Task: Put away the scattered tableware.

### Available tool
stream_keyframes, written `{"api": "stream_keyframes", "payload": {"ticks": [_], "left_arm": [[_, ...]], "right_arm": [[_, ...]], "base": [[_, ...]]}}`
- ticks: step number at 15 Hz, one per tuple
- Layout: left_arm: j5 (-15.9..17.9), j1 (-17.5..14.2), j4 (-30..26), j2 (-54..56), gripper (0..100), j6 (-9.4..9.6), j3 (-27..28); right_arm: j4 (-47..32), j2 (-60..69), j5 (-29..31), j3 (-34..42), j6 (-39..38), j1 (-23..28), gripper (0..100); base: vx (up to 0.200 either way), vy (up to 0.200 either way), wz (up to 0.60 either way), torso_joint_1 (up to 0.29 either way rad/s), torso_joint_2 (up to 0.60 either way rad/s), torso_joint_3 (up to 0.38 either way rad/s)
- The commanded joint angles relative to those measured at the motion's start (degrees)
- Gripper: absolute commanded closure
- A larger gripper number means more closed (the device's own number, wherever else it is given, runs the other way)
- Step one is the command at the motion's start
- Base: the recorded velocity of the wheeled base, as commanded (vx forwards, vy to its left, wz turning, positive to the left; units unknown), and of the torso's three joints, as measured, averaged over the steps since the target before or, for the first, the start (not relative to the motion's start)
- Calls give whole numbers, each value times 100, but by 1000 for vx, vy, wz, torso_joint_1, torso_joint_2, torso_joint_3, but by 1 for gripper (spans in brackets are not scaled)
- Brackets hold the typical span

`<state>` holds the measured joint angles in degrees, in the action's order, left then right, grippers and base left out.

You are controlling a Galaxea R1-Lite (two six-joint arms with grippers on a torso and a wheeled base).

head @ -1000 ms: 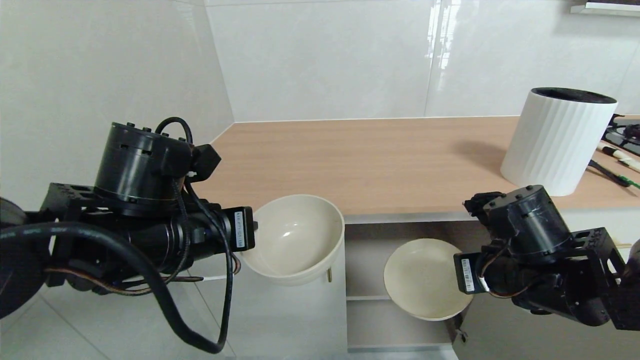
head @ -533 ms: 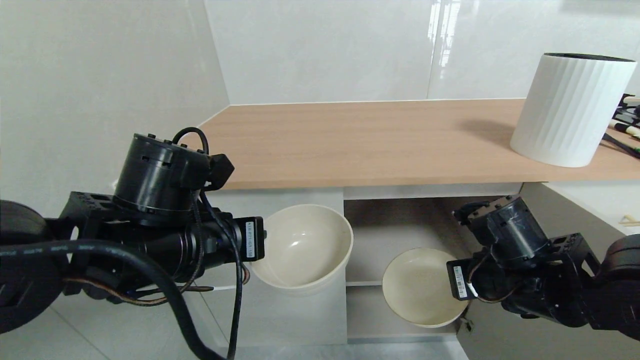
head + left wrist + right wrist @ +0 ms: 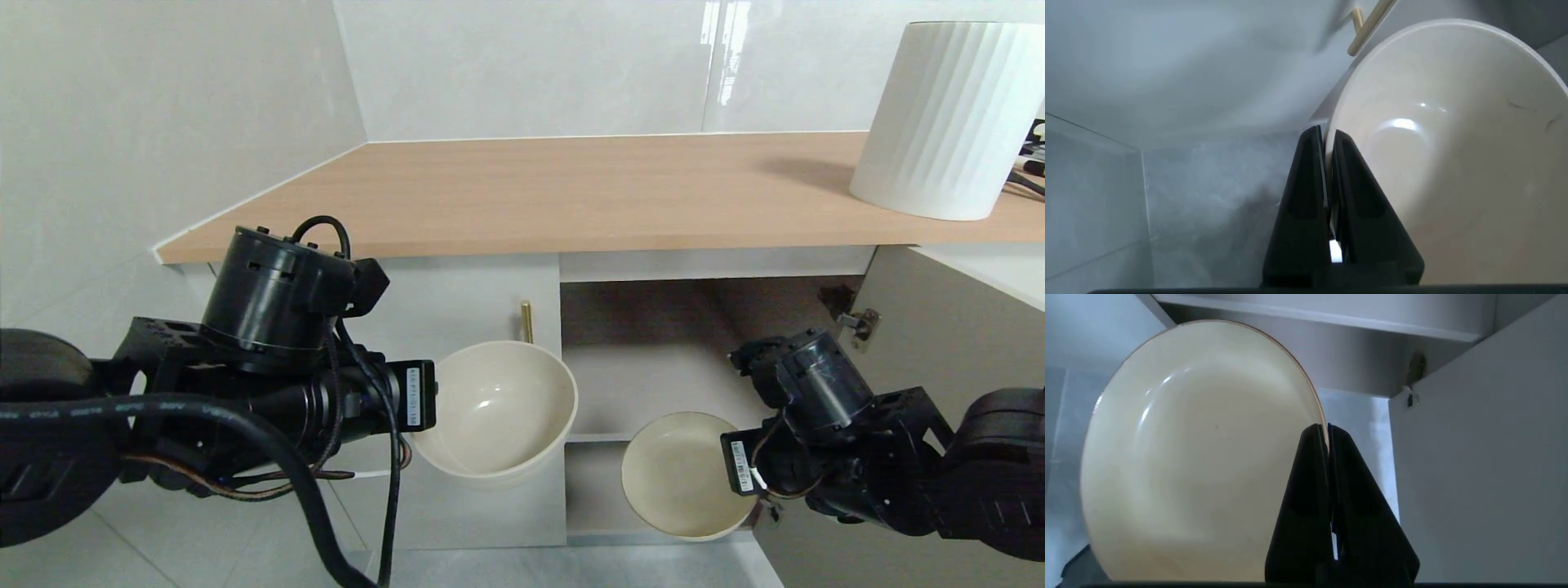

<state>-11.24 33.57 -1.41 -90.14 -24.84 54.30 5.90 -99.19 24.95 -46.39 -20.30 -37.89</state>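
Clamping one bowl [image 3: 498, 408] in left fingers [image 3: 1308, 188], one plate [image 3: 682, 478] in right fingers [image 3: 1310, 498]

One cream bowl [image 3: 498, 412] shows at lower middle of the head view, and one cream plate [image 3: 682, 474] to its right. There are two grippers: the left gripper [image 3: 1328, 140] and the right gripper [image 3: 1328, 434]. One white ribbed canister [image 3: 947, 114] stands upper right on the one wooden surface [image 3: 571, 188]. There is one brass handle [image 3: 526, 321] and two hinges [image 3: 859, 315].

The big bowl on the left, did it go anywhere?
No. The big bowl stayed about where it was; only the head view shifted: its rim overlapped the front edge of the countertop before; now it shows well below that edge.
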Motion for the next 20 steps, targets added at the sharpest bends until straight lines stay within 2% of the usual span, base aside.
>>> {"api": "stream_keyframes", "payload": {"ticks": [1, 5, 7, 8, 9, 10, 11, 12, 15, 17, 20], "left_arm": [[-10, 0, 1, -30, 100, -3, 2], [-1, 0, 1, 14, 100, 15, 2], [8, 0, 1, 102, 100, 76, 2], [8, 0, 1, 110, 100, 120, 2], [17, 9, 10, 128, 100, 340, -68], [17, 9, 10, 128, 100, 401, -77], [17, 9, 10, 128, 100, 401, -77], [17, 0, 10, 102, 100, 410, -60], [25, 9, 194, 66, 100, 437, -112], [60, 9, 264, 31, 100, 595, -165], [60, 9, 370, -4, 100, 630, -209]], "right_arm": [[-1, -74, 1, -2, -1, 1, 100], [131, -267, -70, 209, 35, -43, 100], [887, -777, -122, 156, 8, 150, 100], [992, -847, -131, 130, 17, 185, 100], [1827, -1427, -228, -231, 43, 484, 100], [1906, -1708, -237, -538, 52, 590, 100], [1906, -1708, -237, -538, 52, 590, 100], [1915, -2262, -219, -1039, 52, 774, 100], [1906, -3036, -219, -1777, 61, 959, 100], [1897, -3370, -219, -2085, 70, 968, 100], [1888, -3721, -219, -2612, 79, 1187, 100]], "base": [[0, 0, 0, -12, 85, 71], [0, 0, 0, 1, 14, 10], [0, 0, 0, 0, 0, 0], [0, 0, 0, 0, 0, 0], [0, 0, 0, 0, 0, 0], [0, 0, 0, 0, 0, 0], [0, 0, 0, 0, 0, 0], [0, 0, 0, 0, 0, 0], [0, 0, 0, 0, 0, 0], [0, 0, 0, 0, 0, 0], [0, 0, 0, 0, 0, 0]]}}
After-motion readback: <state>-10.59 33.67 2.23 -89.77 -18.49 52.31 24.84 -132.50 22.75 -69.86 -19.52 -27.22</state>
